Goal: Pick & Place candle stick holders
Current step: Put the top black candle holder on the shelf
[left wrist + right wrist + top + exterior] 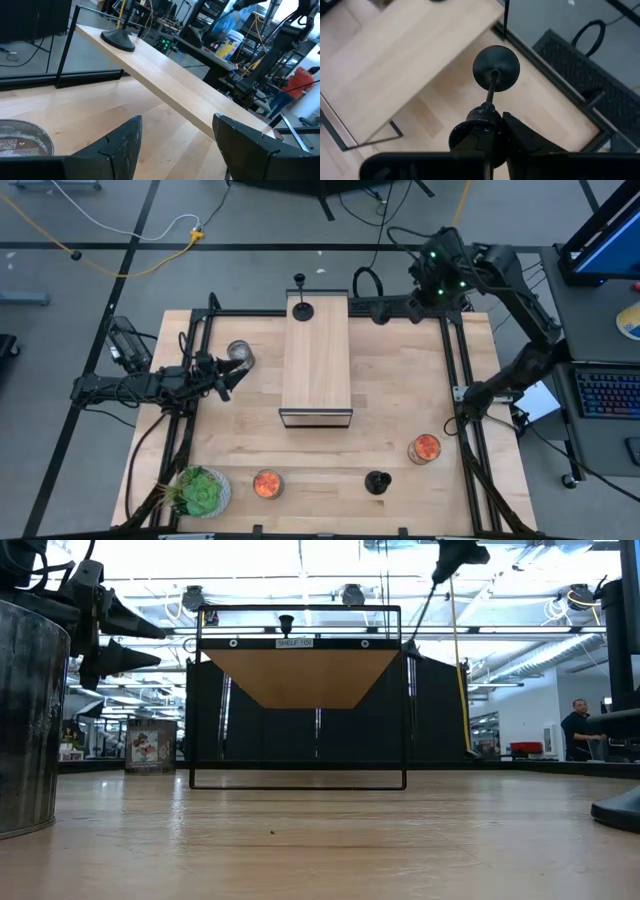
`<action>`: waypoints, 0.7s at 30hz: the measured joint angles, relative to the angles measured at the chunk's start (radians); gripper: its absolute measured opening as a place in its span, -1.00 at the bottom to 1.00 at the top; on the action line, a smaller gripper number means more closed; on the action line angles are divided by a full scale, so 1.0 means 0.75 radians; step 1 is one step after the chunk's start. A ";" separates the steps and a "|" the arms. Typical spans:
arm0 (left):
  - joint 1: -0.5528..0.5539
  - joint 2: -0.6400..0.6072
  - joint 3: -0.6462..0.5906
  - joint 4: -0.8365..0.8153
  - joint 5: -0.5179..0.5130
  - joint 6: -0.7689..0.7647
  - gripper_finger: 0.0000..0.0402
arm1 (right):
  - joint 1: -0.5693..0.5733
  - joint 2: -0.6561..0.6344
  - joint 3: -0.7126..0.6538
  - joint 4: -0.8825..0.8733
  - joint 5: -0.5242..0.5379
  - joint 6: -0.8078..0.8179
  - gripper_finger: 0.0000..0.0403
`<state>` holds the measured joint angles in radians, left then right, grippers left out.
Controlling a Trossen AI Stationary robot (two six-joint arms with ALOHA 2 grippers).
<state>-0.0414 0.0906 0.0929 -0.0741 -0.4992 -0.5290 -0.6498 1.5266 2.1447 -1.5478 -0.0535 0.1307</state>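
Wooden shelf (300, 675) carries a white tag reading "SHELF 100"; one candle holder (301, 308) stands on its far end. Right gripper (492, 137) is clamped on another candle holder (495, 70); left gripper (228, 378) fingers apart beside a tin (240, 355)

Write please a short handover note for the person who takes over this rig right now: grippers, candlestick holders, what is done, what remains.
Right gripper: shut on a tall candlestick holder, held high above the table's back right.
Left gripper: open, empty, raised over the table's left side beside a metal tin.
Done: one holder stands on the wooden shelf, at its far end.
Left: place the held holder; a squat holder waits at the table's front.
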 joint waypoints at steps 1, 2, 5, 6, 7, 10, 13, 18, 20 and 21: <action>0.000 0.000 0.000 -0.002 0.000 0.000 0.25 | 0.000 0.015 0.025 0.002 0.000 -0.007 -0.94; 0.000 0.000 0.000 -0.004 0.000 0.000 0.25 | 0.000 0.029 0.047 0.005 0.000 -0.012 -0.94; -0.001 0.000 0.000 -0.004 0.000 0.000 0.25 | 0.000 0.080 0.110 0.011 -0.003 -0.015 -0.94; 0.000 0.000 0.000 -0.004 0.000 0.000 0.25 | 0.000 0.097 0.127 0.018 -0.004 -0.015 -0.94; 0.000 0.001 0.000 -0.004 0.000 0.000 0.25 | 0.000 0.114 0.143 0.025 -0.006 -0.016 -0.94; 0.000 0.001 0.000 -0.004 0.000 0.000 0.25 | -0.001 0.165 0.188 0.047 -0.076 -0.019 -0.94; 0.000 0.001 0.000 -0.005 0.000 0.000 0.25 | -0.001 0.213 0.235 0.066 -0.177 -0.022 -0.94; 0.000 0.001 0.000 -0.005 0.000 0.000 0.25 | -0.003 0.267 0.276 0.100 -0.222 -0.041 -0.94; 0.000 0.001 0.000 -0.005 0.000 0.000 0.25 | -0.016 0.278 0.275 0.097 -0.251 -0.041 -0.94; 0.000 0.001 0.000 -0.005 0.000 0.001 0.25 | -0.016 0.283 0.275 0.098 -0.247 -0.041 -0.94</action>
<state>-0.0416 0.0910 0.0929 -0.0778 -0.4992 -0.5285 -0.6621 1.7390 2.3512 -1.4746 -0.2389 0.0998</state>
